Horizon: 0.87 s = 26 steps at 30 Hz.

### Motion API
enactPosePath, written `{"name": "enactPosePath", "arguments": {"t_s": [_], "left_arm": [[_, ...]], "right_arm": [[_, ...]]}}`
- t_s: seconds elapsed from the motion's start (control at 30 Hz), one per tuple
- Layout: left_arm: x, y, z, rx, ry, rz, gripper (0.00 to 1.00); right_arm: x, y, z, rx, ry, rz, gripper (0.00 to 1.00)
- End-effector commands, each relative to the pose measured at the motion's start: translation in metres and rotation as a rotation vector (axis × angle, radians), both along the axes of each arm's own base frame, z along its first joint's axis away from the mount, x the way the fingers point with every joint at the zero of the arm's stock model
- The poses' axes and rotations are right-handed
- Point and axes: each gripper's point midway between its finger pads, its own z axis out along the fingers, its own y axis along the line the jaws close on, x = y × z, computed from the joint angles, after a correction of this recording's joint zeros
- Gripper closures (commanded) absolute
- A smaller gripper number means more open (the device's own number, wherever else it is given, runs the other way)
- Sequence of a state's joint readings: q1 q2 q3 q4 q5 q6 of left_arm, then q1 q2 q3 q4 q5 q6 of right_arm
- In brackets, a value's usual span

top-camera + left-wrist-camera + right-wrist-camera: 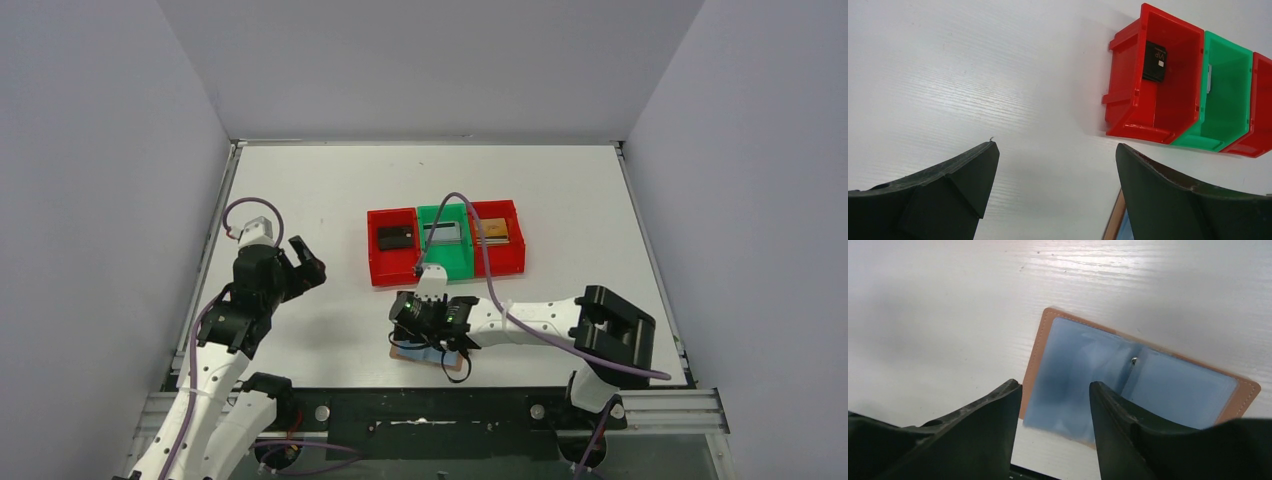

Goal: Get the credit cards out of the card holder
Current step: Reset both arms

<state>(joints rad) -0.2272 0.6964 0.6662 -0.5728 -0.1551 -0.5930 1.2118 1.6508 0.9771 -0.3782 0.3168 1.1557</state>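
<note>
The card holder [1153,385] lies open and flat on the table near the front edge, a tan leather rim around a grey-blue lining; from above it is mostly hidden under my right arm [408,351]. My right gripper [1055,386] hovers over its left half, jaws partly apart with nothing between them. Credit cards lie in the bins: a black one [395,237] [1154,61] in the left red bin, a silver-grey one [442,232] in the green bin, a gold-tan one [492,232] in the right red bin. My left gripper [310,262] [1057,145] hangs open and empty over bare table to the left.
Three joined bins stand mid-table: a red one [378,262], a green one [458,265] and a second red one [515,255]. The table's front edge with a black rail [430,410] runs just below the card holder. Grey walls close in both sides.
</note>
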Motion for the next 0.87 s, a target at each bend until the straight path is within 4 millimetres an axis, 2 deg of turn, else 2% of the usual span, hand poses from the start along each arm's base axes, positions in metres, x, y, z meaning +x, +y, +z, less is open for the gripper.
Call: {"name": "enactPosePath", "arguments": {"t_s": [0.0,0.1,0.2,0.3,0.43,0.57,0.63,0.77,0.83], "left_arm": [[0.010,-0.003,0.015,-0.010,-0.064,-0.016,0.11],[0.010,-0.004,0.015,-0.011,-0.060,-0.018,0.11],[0.010,-0.006,0.015,-0.017,-0.058,-0.030,0.11],[0.011,-0.012,0.019,-0.034,-0.067,-0.055,0.11],[0.012,-0.001,0.029,-0.040,-0.072,0.033,0.10],[0.014,0.010,0.064,-0.004,-0.112,0.078,0.10],[0.016,0.012,0.082,0.010,-0.141,0.076,0.09],[0.016,0.015,0.091,0.028,-0.147,0.079,0.09],[0.016,0.018,0.092,0.036,-0.141,0.096,0.09]], "right_arm": [[0.009,0.020,0.065,0.143,-0.123,0.025,0.45],[0.010,-0.002,0.072,0.114,-0.139,-0.030,0.35],[0.012,-0.039,0.070,0.048,-0.155,-0.135,0.28],[0.017,-0.069,0.081,0.023,-0.221,-0.185,0.23],[0.037,-0.116,0.115,-0.018,-0.356,-0.255,0.12],[0.057,-0.176,0.154,-0.075,-0.505,-0.369,0.03],[0.061,-0.199,0.177,-0.071,-0.576,-0.402,0.00],[0.061,-0.218,0.204,-0.044,-0.680,-0.402,0.02],[0.059,-0.223,0.208,-0.023,-0.700,-0.404,0.02]]}}
